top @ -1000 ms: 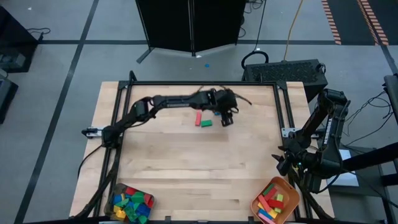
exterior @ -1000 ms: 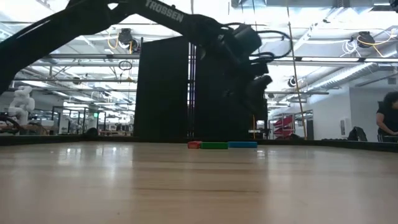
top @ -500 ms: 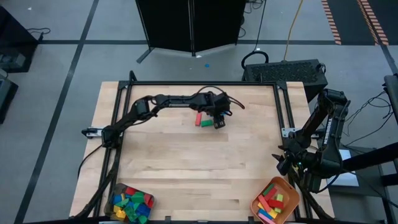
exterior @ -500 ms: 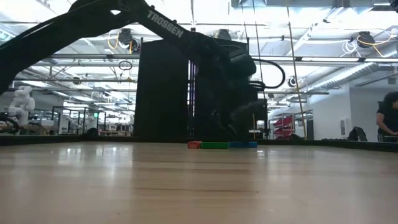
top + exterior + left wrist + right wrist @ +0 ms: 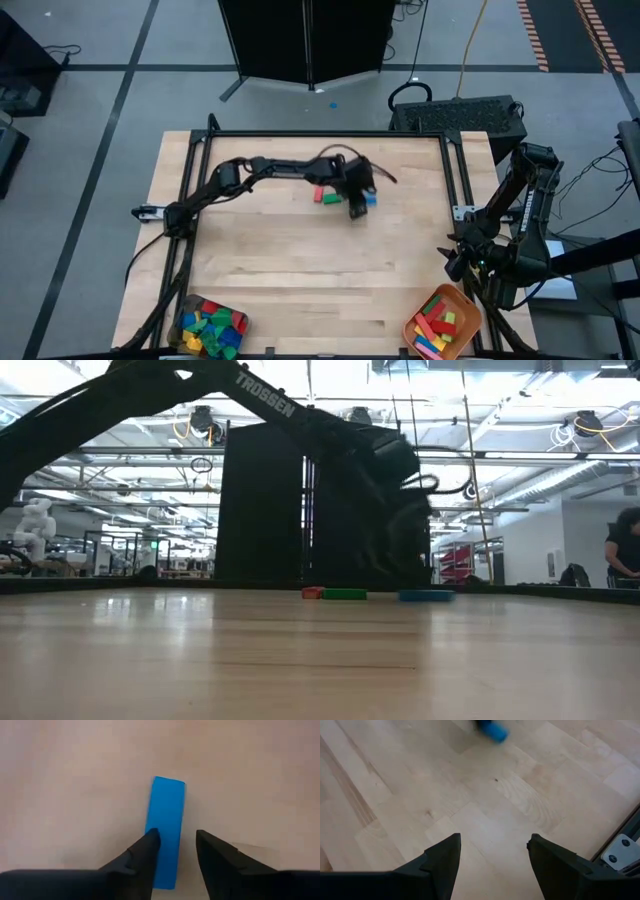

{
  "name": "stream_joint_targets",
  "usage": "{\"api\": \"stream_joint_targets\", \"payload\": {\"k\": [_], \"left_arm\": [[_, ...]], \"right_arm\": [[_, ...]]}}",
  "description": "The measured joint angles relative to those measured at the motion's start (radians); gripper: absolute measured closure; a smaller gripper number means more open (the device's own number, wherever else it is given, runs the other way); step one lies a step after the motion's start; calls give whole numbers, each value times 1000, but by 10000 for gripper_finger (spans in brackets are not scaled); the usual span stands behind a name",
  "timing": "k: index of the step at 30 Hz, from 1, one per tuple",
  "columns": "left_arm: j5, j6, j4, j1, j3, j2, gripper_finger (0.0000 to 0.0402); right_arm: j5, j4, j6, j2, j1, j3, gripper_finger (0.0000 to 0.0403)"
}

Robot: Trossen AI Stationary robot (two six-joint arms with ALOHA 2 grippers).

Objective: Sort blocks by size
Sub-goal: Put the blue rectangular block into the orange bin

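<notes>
Left wrist view: long blue block (image 5: 166, 827) lies between the left gripper (image 5: 177, 845) fingers, long axis along them, jaws straddling it, apart, grip uncertain. Right gripper (image 5: 494, 851): parked near the table's right edge, jaws apart, empty; left arm is nearer.

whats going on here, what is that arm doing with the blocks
The left gripper is reaching across the table's far side, its fingers straddling a long blue block. A red block and a green block lie just beside it. The right gripper waits open over bare wood at the right edge. A grey container and an orange tray near the front corners already hold many blocks.
</notes>
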Motion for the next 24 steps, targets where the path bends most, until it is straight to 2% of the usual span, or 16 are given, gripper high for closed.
{"api": "stream_joint_targets", "payload": {"k": [3, 5, 13, 17, 24], "left_arm": [[165, -1, 11, -52, -2, 4, 276], [183, -1, 12, -92, -2, 5, 278], [15, 74, 36, -216, 7, -20, 278], [-71, 262, 28, -251, 12, -65, 278], [-71, 599, 13, -271, 12, -81, 278]], "right_arm": [[0, 0, 4, 0, 0, 0, 179], [0, 1, 5, 0, 0, 0, 179], [0, 12, 30, 0, 0, 0, 179], [0, 22, 31, 0, 0, 0, 179], [0, 29, 31, 0, 0, 0, 179]]}}
